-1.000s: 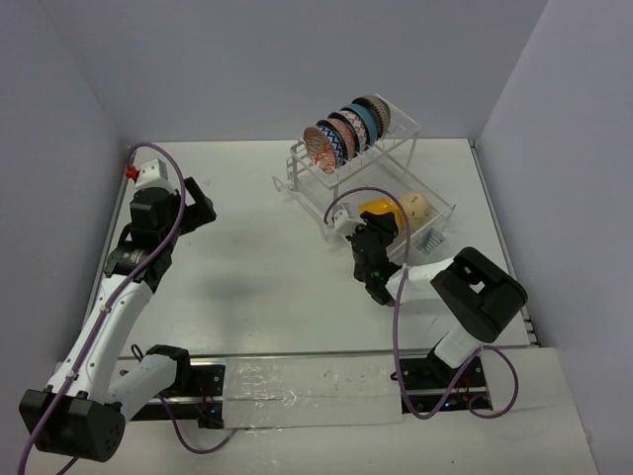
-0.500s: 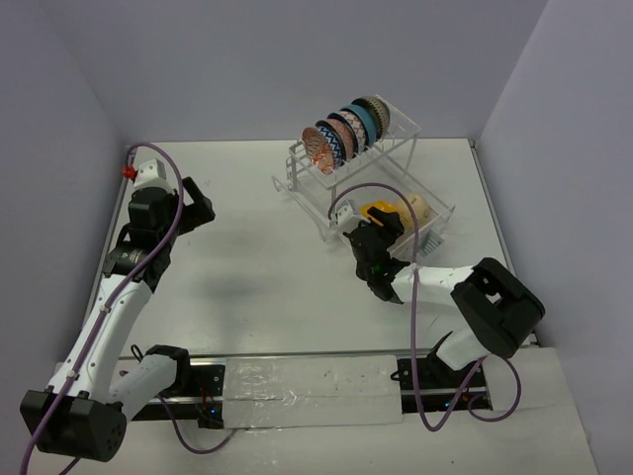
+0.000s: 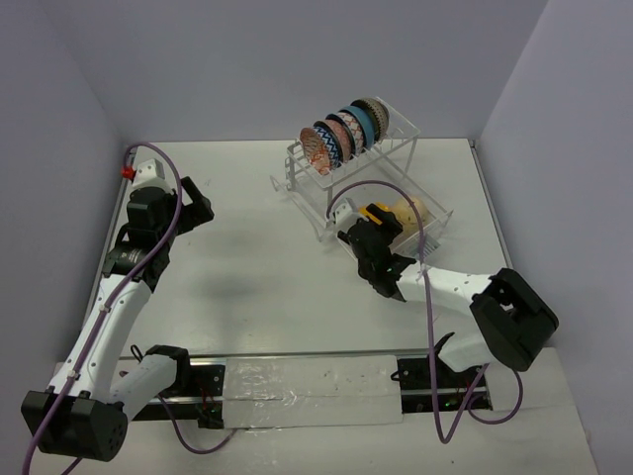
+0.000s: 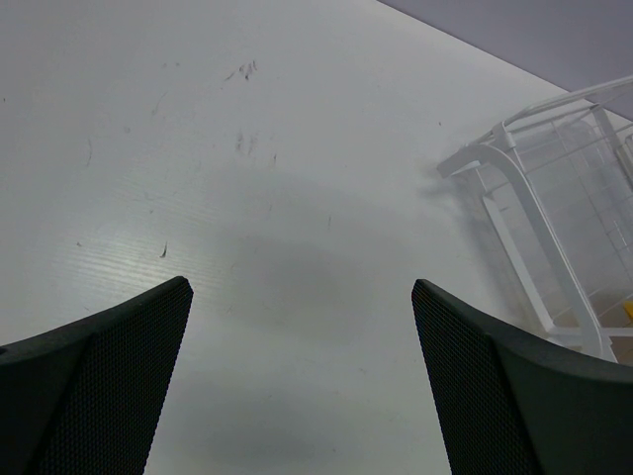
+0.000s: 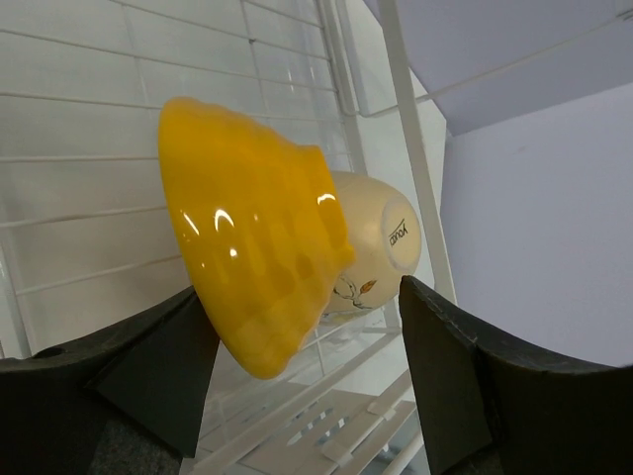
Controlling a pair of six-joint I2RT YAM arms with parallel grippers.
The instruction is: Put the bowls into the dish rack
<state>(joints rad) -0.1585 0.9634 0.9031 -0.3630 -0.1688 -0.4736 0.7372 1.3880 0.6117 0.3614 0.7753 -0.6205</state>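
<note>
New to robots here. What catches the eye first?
A bright yellow bowl sits in the lower tier of the dish rack, against a cream bowl, with the right hand open around it. Above, a row of patterned bowls stands on edge in the top tier.

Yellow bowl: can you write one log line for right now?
right gripper: open around yellow bowl | bowl: lower tier of dish rack, beside cream bowl | left gripper: open, empty
</note>
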